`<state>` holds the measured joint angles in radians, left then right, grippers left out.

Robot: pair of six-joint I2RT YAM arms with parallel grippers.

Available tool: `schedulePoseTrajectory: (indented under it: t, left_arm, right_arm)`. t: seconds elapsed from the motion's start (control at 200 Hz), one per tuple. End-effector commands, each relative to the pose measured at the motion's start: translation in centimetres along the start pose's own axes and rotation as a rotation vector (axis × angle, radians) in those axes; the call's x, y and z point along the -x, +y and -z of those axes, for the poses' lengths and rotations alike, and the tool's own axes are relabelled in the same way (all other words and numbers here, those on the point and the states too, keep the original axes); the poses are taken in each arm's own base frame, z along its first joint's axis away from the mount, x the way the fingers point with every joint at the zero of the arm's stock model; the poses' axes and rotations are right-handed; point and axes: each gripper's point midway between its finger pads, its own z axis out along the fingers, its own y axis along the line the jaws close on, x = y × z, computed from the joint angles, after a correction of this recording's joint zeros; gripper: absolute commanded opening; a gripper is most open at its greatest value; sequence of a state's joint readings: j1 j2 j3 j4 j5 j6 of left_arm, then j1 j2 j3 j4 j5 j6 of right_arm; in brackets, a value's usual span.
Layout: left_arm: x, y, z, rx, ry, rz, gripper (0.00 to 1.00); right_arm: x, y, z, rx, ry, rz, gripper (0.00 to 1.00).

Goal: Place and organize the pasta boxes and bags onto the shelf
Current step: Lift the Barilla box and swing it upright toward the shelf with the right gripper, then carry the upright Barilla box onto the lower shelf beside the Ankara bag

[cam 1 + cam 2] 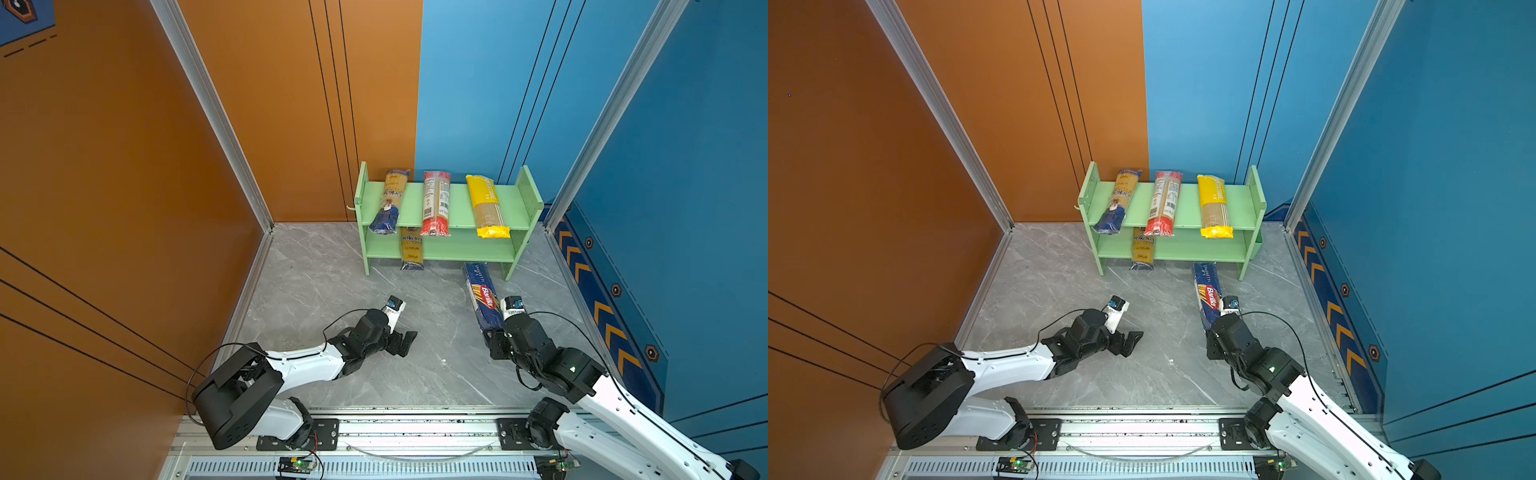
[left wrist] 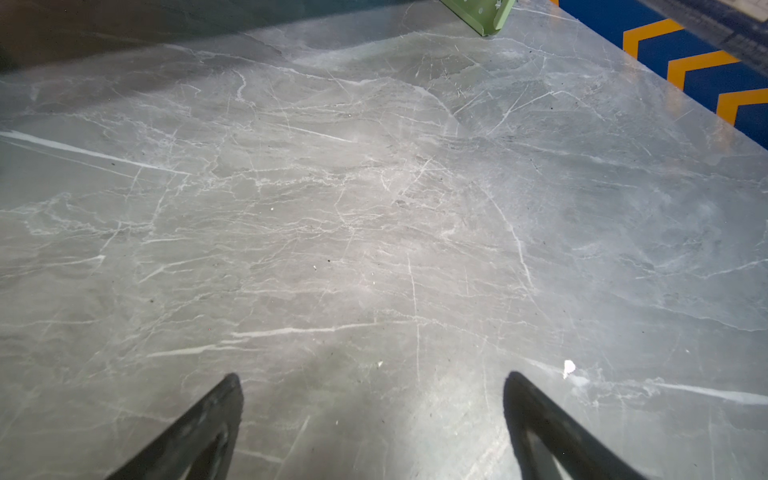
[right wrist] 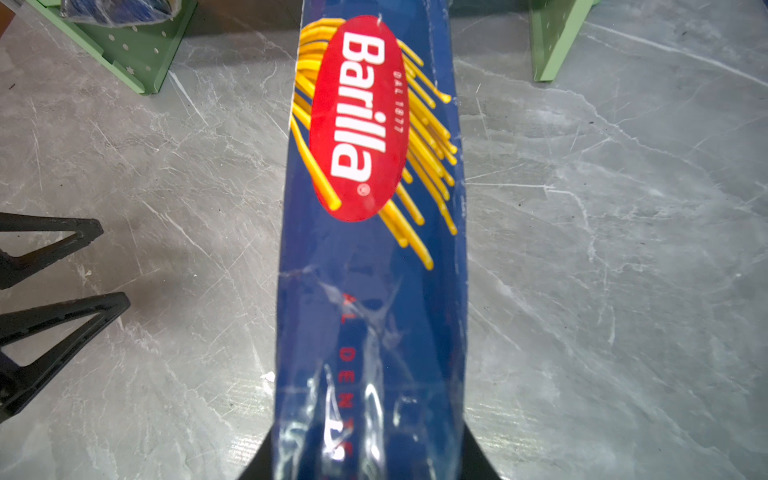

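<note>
1. The dark blue Barilla pack (image 1: 484,297) is gripped at its near end by the right hand (image 3: 370,461), with its far end pointed at the green shelf (image 1: 459,203).
2. The left hand (image 2: 374,380) is held wide open over the tabletop (image 1: 332,291).
3. A blue-ended bag (image 1: 390,201), a red-ended bag (image 1: 436,203) and a yellow bag (image 1: 488,205) are laid across the top tier; a lower bag (image 1: 411,249) is seen on the bottom tier.

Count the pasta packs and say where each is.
5. Top tier of the shelf: ankara bag left, red-ended clear bag middle, yellow bag right. Second ankara bag on the lower tier, whose back is hidden. Barilla pack in the right gripper.
</note>
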<state>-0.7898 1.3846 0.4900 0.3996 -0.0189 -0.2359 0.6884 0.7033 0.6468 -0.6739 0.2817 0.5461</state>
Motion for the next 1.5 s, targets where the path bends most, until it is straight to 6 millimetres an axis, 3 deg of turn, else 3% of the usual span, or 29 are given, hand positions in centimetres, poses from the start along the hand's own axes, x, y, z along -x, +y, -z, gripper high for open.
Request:
schedulePoseTrajectory:
  t: [0.0,0.416,0.746,1.497]
  left_arm:
    - [0.7,0.4,-0.2,0.019,-0.018,0.018,0.98]
    - [0.6,0.5,-0.3,0.021,-0.014,0.018,0.98]
    - [0.5,0.6,-0.1,0.026,-0.017,0.018,0.98]
    - [0.4,0.7,0.1,0.029,-0.017,0.019,0.98]
  right_arm:
    - [6.3,1.4,2.1,0.032,-0.225,-0.037,0.00]
    - [9.0,3.2,0.8,0.052,-0.298,-0.020,0.00]
    - [11.0,3.4,-0.5,0.040,-0.358,-0.060,0.00]
    - [13.4,4.1,-4.0,0.062,-0.416,-0.143,0.00]
